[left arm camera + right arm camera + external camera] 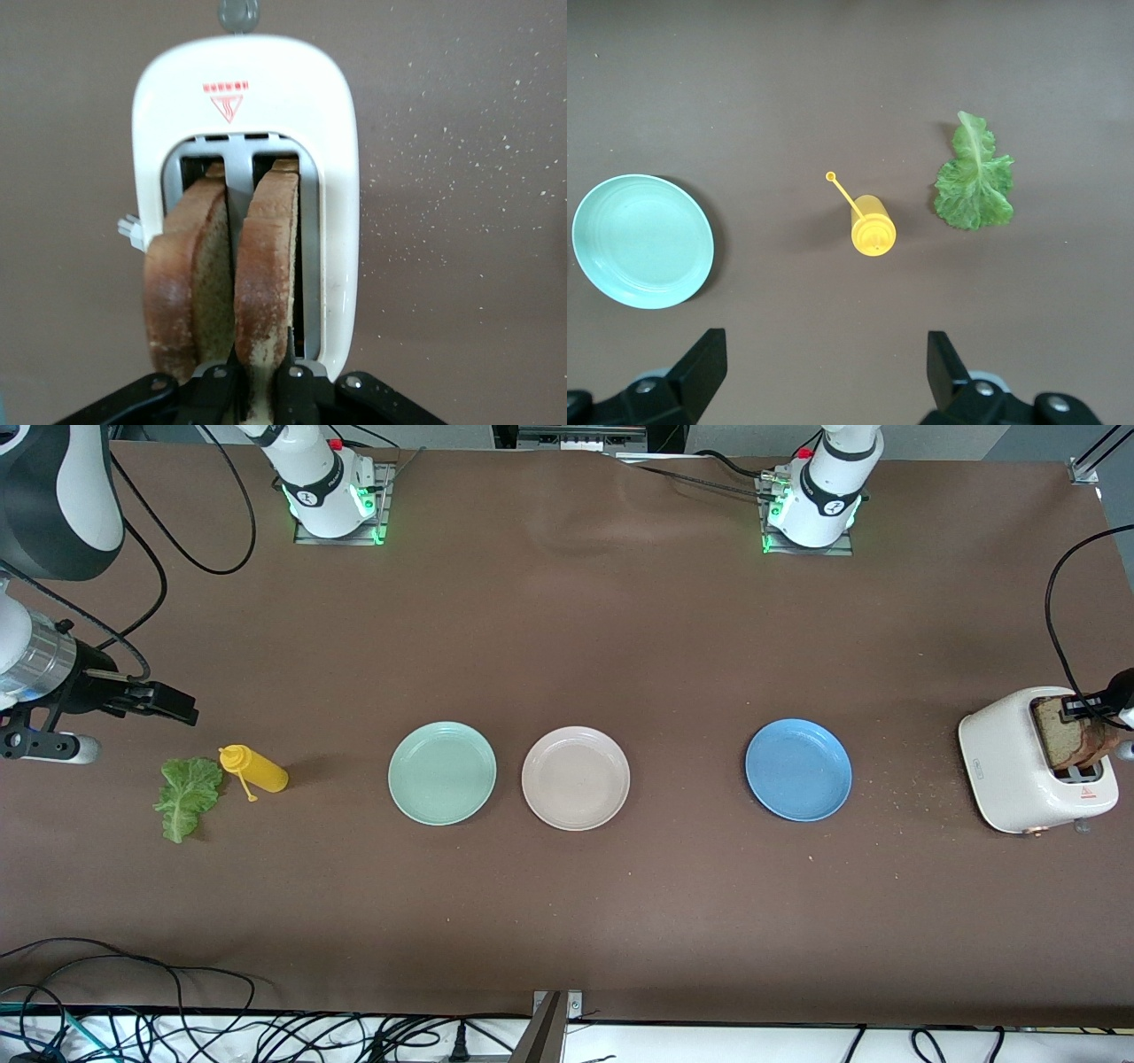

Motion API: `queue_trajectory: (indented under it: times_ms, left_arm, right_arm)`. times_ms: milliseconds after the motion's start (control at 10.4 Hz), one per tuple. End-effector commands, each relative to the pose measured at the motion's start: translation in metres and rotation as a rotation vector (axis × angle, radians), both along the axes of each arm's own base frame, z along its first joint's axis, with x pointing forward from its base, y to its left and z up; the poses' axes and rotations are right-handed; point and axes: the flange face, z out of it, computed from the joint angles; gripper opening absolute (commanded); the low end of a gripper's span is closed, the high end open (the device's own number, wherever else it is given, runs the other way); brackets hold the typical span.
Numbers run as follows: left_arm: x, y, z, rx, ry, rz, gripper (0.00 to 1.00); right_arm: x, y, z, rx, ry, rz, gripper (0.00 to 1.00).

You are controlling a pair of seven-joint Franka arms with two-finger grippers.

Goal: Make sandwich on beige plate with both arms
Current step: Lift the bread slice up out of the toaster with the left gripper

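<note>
At the right arm's end of the desk (pixel 567 921), the right tool (pixel 168 701) hangs in the air with its fingers spread wide and nothing between them. Just below it in the front view lie the lettuce leaf (pixel 186 797) and, beside it, a yellow squeeze bottle (pixel 257 769) standing upright.

Next comes a row of three plates, none holding anything: the mint-green plate (pixel 442 772), then the beige plate (pixel 576 778) just beside it, then the blue plate (pixel 798 770) well apart toward the left arm's end.

Last is the white toaster (pixel 1019 779), with two bread slices standing in its slots. The left tool (pixel 1085 707) is over it, pressed together on the edge of one slice (pixel 266 274).

Only the left wrist view shows both slices clearly, the second slice (pixel 182 283) beside the pinched one, and crumbs (pixel 461 168) scattered on the desk. The right wrist view shows the bottle's open cap on its tether, the leaf and the mint-green plate, but not the other plates.
</note>
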Motion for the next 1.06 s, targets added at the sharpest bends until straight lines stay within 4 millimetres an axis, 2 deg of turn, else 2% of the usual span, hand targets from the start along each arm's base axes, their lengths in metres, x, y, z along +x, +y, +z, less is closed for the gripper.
queue_trajectory:
  times_ms: [0, 192, 384, 576, 672, 769, 961]
  left_arm:
    - [0.015, -0.015, 0.057, -0.001, -0.007, -0.052, 0.0]
    - [0.032, -0.027, 0.111, -0.105, -0.046, -0.041, 0.0]
    - [0.043, -0.059, 0.13, -0.225, -0.043, -0.05, 0.0]
    - [0.049, -0.1, 0.128, -0.391, -0.034, -0.052, 0.0]
    - [0.053, -0.117, 0.119, -0.472, -0.012, -0.039, 0.0]
    - [0.056, -0.142, 0.11, -0.523, 0.029, -0.036, 0.0]
    - [0.073, -0.191, 0.075, -0.683, 0.081, -0.043, 0.0]
  right_arm:
    - [-0.001, -0.001, 0.005, 0.019, -0.007, -0.001, 1.0]
    - [-0.001, -0.001, 0.005, 0.019, -0.009, 0.0, 1.0]
    - [-0.001, -0.001, 0.005, 0.019, -0.009, -0.002, 1.0]
    - [-0.001, -0.001, 0.005, 0.019, -0.009, 0.0, 1.0]
    - [-0.001, -0.001, 0.005, 0.019, -0.009, 0.0, 1.0]
    - [-0.001, -0.001, 0.005, 0.019, -0.009, 0.0, 1.0]
    - [-0.001, -0.001, 0.004, 0.02, -0.007, -0.001, 1.0]
